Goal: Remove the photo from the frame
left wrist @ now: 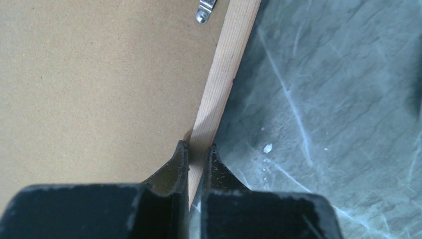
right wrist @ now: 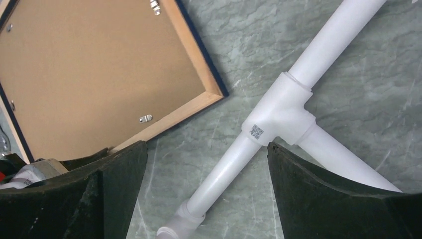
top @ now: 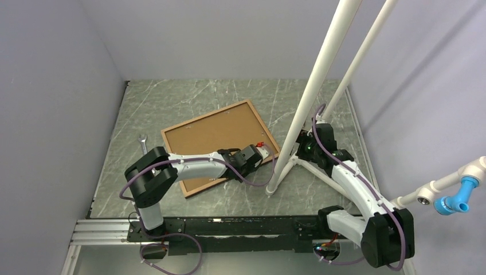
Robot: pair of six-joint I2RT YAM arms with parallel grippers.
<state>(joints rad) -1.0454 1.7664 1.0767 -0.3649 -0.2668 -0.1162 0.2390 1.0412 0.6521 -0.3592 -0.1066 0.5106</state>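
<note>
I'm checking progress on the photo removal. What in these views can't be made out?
1. The photo: hidden in every view; the frame lies back up, brown board covering it.
2. Frame's near edge, top view: partly covered by the left arm and left tool.
3. Silver wrench beside the frame, top view: partly covered by the left arm.
</note>
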